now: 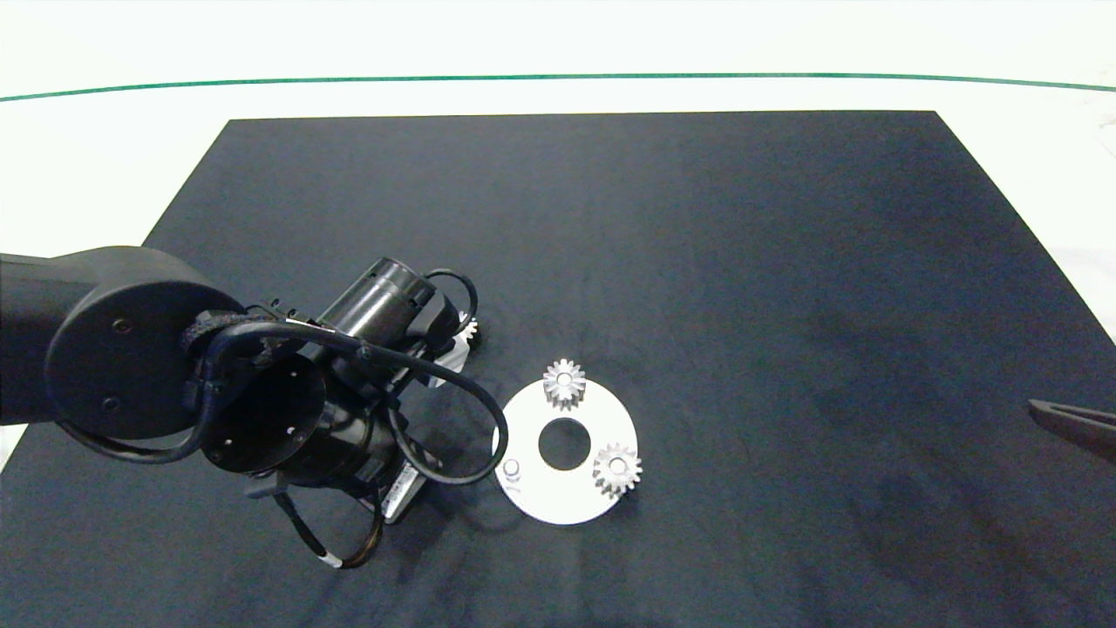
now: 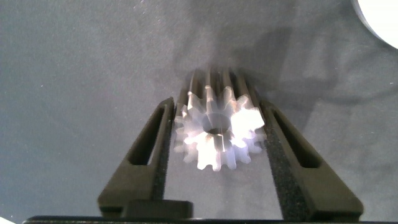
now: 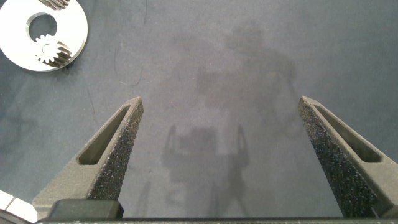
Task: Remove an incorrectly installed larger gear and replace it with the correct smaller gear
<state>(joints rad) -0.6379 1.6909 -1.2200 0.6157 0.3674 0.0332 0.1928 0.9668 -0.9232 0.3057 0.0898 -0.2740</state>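
Left claw point(image 2: 217, 134) grips one gear point(image 2: 216, 132); two gears point(image 1: 564, 384) on plate point(image 1: 558, 497)

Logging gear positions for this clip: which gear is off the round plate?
The gear between the left gripper's fingers, over the dark mat. The other two gears sit on the white plate.

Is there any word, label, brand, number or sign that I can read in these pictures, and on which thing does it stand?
None can be read.
Round white metal plate: blank.
Two small silver gears on it: no marks visible.
Silver gear between the left gripper's grey fingers: blurred, no mark legible.
Black mat: plain.
Right gripper: nothing printed.
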